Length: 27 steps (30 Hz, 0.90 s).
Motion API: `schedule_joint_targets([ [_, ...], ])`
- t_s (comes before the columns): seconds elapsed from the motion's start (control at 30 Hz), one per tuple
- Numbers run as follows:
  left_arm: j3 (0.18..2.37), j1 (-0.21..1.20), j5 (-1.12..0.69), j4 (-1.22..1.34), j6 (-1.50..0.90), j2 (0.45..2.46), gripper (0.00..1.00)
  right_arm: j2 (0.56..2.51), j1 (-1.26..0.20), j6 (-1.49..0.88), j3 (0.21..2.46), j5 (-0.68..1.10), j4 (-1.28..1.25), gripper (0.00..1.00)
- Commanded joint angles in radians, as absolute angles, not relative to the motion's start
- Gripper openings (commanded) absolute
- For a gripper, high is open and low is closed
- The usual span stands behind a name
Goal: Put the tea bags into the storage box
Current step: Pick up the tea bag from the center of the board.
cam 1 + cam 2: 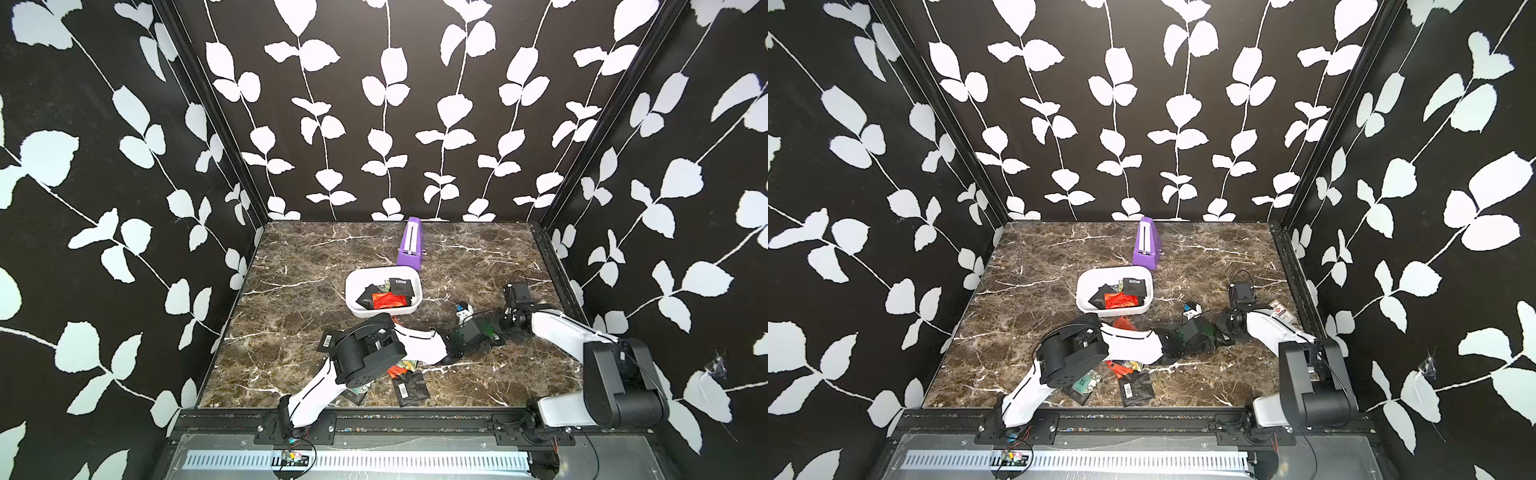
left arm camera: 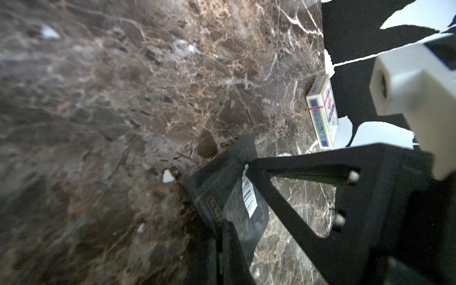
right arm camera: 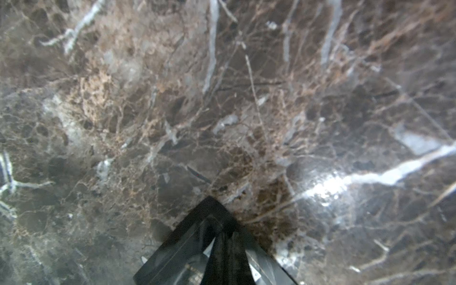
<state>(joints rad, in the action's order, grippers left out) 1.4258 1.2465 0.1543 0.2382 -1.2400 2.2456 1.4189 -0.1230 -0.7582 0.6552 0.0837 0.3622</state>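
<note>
Left gripper (image 2: 223, 229): fingers clamped on black barcode sachet (image 2: 249, 197), low over table (image 1: 291, 291).
Right gripper (image 3: 222, 234): fingers pinched shut on edge of dark sachet (image 3: 187, 237). Same sachet or not, cannot tell.
Both heads crowd one spot, just front-right of storage box (image 1: 351, 291). Box sits mid-table, part filled.
Loose tea bags (image 1: 411, 388) lie near front edge.
Risks:
- Wrists clash on lift.
- Shared or overlapped foil tears or slips under opposed pull.
- Thin edge grip drops bag short of box rim.
- Card pack (image 2: 320, 111) by wall is not cargo.
</note>
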Motion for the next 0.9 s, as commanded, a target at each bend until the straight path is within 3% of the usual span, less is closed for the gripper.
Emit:
schedule_joint_targets([
  [0.0, 1.384, 1.238, 0.146, 0.127, -1.202, 2.203, 0.00, 1.434, -0.121, -0.757, 0.681, 0.150, 0.380, 0.00],
  [0.23, 1.347, 1.235, 0.115, 0.073, -1.048, 2.023, 0.00, 1.197, -0.120, -0.757, 0.757, 0.164, 0.474, 0.01],
  [0.43, 1.320, 1.234, 0.128, -0.090, -0.886, 1.845, 0.00, 0.955, -0.121, -0.739, 0.782, 0.184, 0.568, 0.22],
  [0.5, 1.308, 1.233, 0.140, -0.138, -0.846, 1.785, 0.00, 0.910, -0.120, -0.721, 0.798, 0.197, 0.621, 0.24],
  [0.7, 1.289, 1.212, 0.146, -0.260, -0.769, 1.620, 0.00, 0.809, -0.121, -0.713, 0.782, 0.243, 0.678, 0.27],
  [0.87, 1.252, 1.098, 0.145, -0.347, -0.727, 1.484, 0.00, 0.731, -0.126, -0.750, 0.714, 0.299, 0.651, 0.27],
])
